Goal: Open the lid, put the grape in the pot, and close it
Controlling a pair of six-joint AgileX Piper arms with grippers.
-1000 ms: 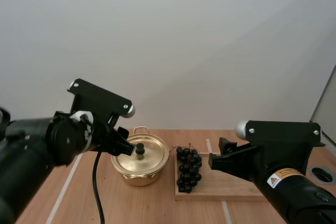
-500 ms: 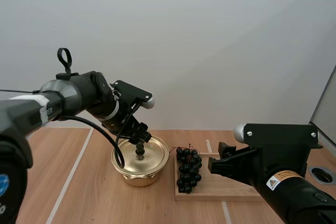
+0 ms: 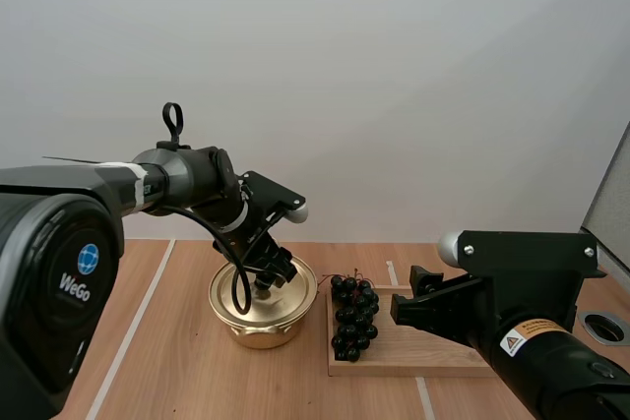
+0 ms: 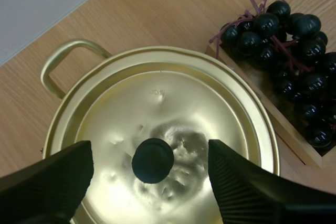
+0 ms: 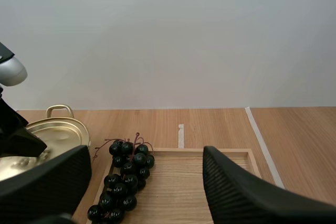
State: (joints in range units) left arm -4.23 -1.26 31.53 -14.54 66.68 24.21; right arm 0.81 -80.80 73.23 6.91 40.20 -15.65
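- The grapes lie on the left end of the wooden tray, just beside the pot. The bunch's long axis runs near to far, with the stem toward the far wall.
- The lid sits on the pot, its knob upright.
- The left gripper is lower than half a second ago. Its fingers stand apart either side of the knob, not touching it.
- The right gripper has not moved; its fingers are spread wide near the tray.
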